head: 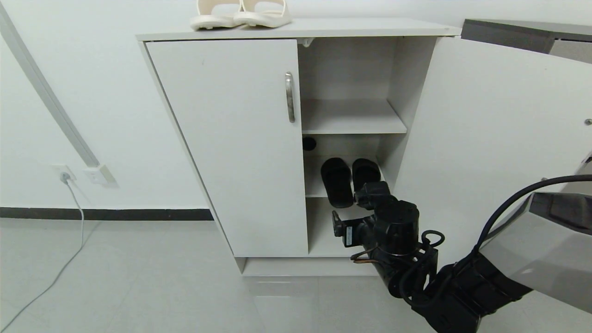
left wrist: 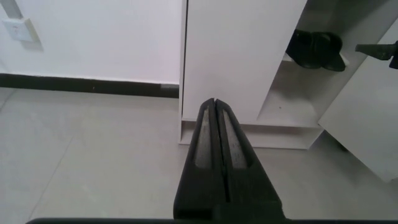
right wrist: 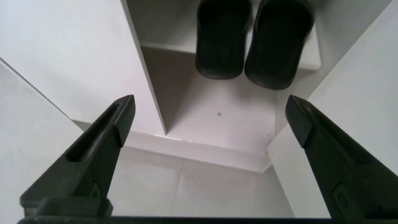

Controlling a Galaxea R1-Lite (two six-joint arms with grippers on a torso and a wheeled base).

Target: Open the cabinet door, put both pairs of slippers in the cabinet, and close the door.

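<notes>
1. The cabinet stands against the wall, with its left door closed and its right door swung out to the right.
2. The upper pair of slippers lies on the cabinet top, at its front edge, left of the middle.
3. The lower pair of slippers lies side by side on the middle shelf of the right compartment, reaching its front edge, under the upper shelf.
4. The right gripper is in front of that compartment, just below the middle shelf's front edge.
5. The left gripper is over the floor, before the left door.
</notes>
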